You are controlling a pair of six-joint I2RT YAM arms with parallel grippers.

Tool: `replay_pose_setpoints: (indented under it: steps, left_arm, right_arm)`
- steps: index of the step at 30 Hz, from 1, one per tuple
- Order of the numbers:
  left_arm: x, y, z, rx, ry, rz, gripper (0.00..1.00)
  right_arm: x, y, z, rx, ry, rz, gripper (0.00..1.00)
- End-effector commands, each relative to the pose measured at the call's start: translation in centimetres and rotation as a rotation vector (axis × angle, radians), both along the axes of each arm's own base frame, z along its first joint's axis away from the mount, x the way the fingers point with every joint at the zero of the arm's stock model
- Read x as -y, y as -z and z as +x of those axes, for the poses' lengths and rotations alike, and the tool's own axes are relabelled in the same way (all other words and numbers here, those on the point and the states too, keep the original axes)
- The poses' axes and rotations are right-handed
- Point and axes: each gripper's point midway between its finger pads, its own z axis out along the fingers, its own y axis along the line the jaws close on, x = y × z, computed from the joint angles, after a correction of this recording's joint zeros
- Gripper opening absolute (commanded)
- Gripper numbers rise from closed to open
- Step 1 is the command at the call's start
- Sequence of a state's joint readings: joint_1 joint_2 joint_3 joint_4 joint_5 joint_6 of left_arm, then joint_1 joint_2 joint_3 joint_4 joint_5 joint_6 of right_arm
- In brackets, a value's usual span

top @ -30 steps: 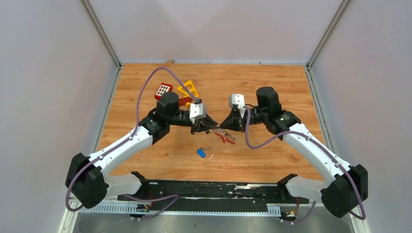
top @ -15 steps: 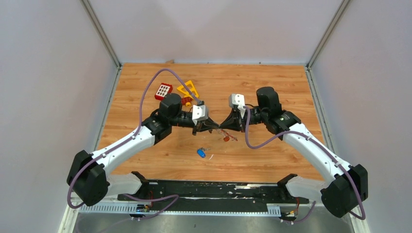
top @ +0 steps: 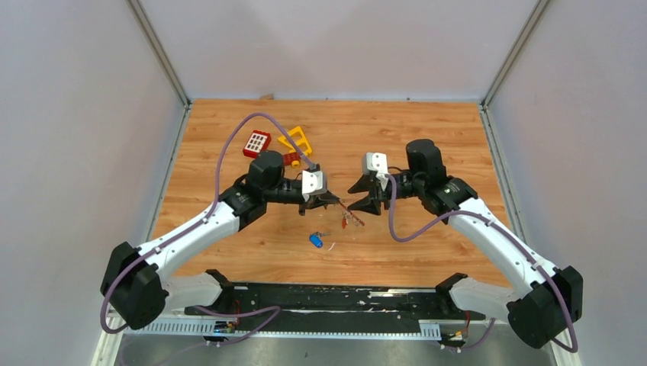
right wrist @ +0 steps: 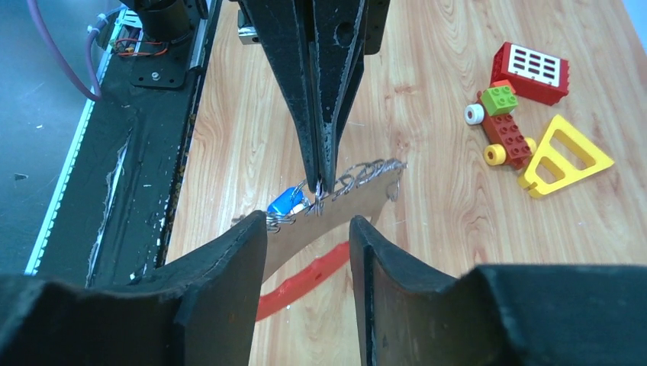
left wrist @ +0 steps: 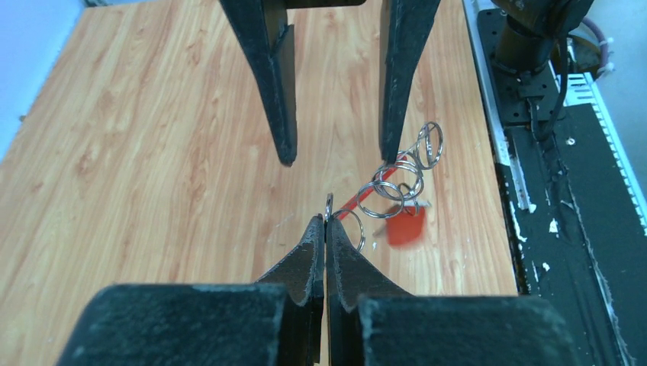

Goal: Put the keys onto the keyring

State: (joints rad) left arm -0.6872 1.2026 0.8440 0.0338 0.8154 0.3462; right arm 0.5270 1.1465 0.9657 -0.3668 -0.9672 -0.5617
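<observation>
I count 3 toys grouped on the wooden table, all off to the left of the left gripper and farther out, well apart from it. Farthest from it is a red square block with a grid of white buttons. Near that block a yellow triangular frame lies flat. Closest to the gripper sits a red brick car with 1 white wheel, 2 yellow wheels and a green brick at one end.
</observation>
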Motion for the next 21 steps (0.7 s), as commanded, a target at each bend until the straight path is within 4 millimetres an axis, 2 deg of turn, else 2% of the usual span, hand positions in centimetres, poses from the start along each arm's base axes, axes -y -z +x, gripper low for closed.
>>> replay_pose_setpoints:
  steps: [1,8,16,21]
  left_arm:
    - [-0.8,-2.3,-0.3,0.13,0.0,-0.024,0.0]
    - [-1.0,-2.1,-0.8,0.152,0.012,-0.035,0.0]
    - [-0.9,-1.6,-1.7,0.178,0.054,-0.077,0.0]
    - [-1.0,-1.5,-2.1,0.198,0.066,-0.102,0.0]
  right_arm:
    - [0.7,-2.2,-0.7,0.117,-0.027,0.013,0.47]
    - [0.4,-2.6,-1.2,0.098,-0.053,0.024,0.45]
    - [-0.6,-3.2,-0.7,0.045,-0.048,0.038,0.33]
    - [-1.3,-2.3,-1.2,0.014,-0.075,0.023,0.31]
